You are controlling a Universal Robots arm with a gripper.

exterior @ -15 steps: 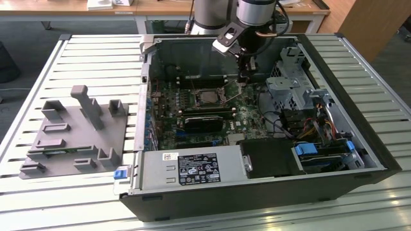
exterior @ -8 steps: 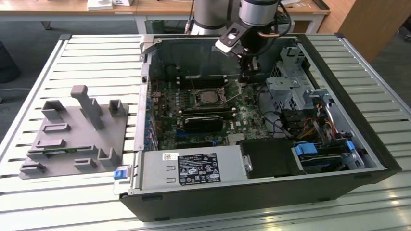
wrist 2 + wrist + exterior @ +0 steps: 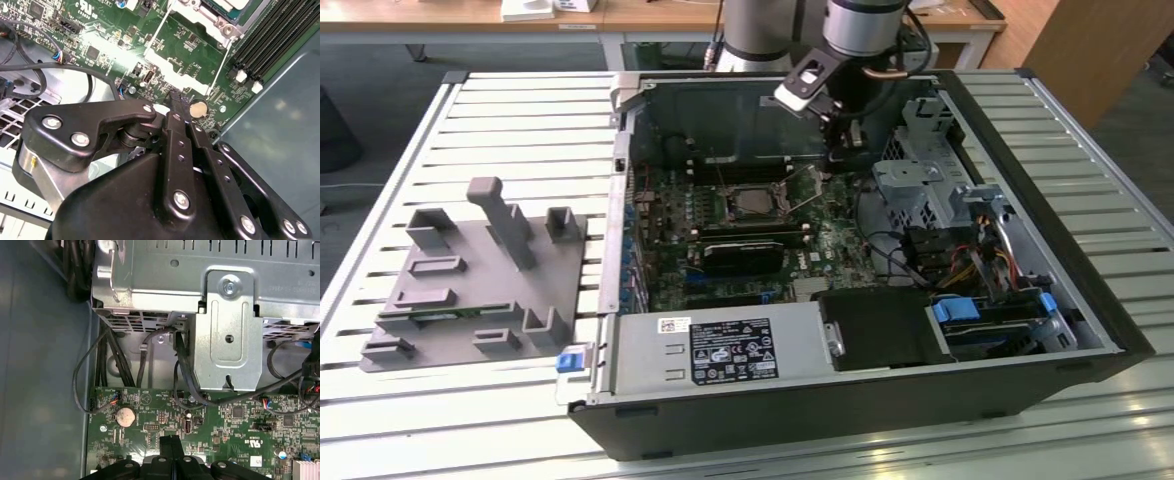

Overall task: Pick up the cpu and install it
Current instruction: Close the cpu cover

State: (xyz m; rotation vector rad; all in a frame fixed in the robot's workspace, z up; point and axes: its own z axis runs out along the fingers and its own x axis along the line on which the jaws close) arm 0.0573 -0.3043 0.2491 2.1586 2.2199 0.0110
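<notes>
The cpu (image 3: 749,203), a silver-grey square, lies flat in the black socket on the green motherboard (image 3: 834,245) inside the open computer case. Its pale corner (image 3: 226,4) also appears in the second wrist view, with the socket's wire lever (image 3: 154,36) and metal frame swung up beside it. My gripper (image 3: 845,153) hangs over the board to the exterior view's right of the socket, above a round coin battery (image 3: 198,107). Its black fingers (image 3: 176,107) are pressed together with nothing between them, and their tips (image 3: 170,441) point at the board near the battery (image 3: 125,416).
A metal drive cage (image 3: 227,325) with black cables (image 3: 180,365) stands close beside the gripper. Memory slots (image 3: 272,37) run along the socket. The case's power supply (image 3: 720,350) is at the front. A grey fixture tray (image 3: 467,280) sits on the slatted table at the exterior view's left.
</notes>
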